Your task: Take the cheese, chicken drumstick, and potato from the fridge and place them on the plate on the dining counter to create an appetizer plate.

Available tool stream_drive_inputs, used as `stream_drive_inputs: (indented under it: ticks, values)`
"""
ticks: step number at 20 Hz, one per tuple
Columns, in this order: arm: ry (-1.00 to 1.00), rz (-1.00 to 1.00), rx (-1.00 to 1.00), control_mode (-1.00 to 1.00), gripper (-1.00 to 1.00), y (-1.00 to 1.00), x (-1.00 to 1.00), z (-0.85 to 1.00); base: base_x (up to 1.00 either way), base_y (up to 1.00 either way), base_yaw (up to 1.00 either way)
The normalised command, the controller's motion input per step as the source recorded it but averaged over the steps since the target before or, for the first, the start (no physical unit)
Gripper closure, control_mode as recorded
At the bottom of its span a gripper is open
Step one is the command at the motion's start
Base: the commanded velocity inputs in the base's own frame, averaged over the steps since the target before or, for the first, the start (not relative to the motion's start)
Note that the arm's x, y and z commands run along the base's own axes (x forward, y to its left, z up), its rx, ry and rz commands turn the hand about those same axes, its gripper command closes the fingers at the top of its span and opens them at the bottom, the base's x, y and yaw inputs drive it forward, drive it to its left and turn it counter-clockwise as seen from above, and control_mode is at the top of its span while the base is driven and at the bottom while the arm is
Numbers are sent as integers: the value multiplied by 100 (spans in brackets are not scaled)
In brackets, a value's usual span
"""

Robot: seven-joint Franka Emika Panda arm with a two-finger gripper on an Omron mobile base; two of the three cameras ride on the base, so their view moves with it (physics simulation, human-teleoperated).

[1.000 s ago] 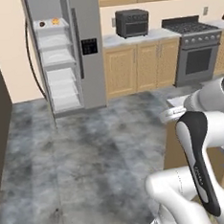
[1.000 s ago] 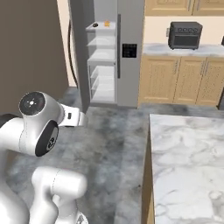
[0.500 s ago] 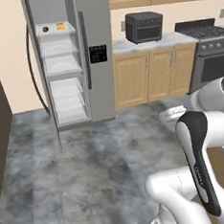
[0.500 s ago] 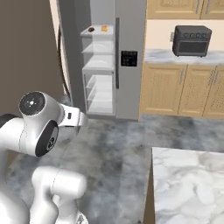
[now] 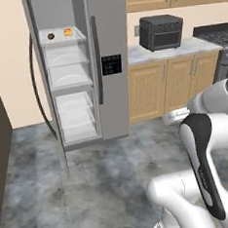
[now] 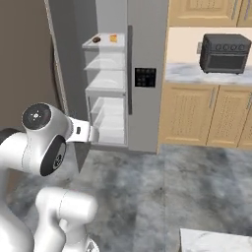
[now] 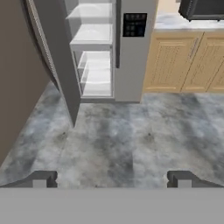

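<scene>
You're at the approach step, with nothing picked yet. The fridge [image 5: 80,65] fills the upper left of the left base view, its door open. On its top shelf sit the cheese [image 5: 68,32] and a small dark lump [image 5: 51,36] just beside it, too small to tell drumstick from potato. The gripper [image 7: 112,178] stands wide and empty at the bottom of the hand view. Next you'd need to close in and raise the hand to that shelf.
</scene>
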Motion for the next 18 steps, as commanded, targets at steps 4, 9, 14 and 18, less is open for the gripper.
stream_drive_inputs:
  ticks: [4, 9, 14, 18]
  values:
    - [0, 0, 0, 100, -100, 0, 0, 0, 100, 44, 1]
    - [0, 0, 0, 100, -100, 0, 0, 0, 100, 39, 1]
    - [0, 0, 0, 100, -100, 0, 0, 0, 100, 19, 1]
    - [0, 0, 0, 100, -100, 0, 0, 0, 100, 3, 9]
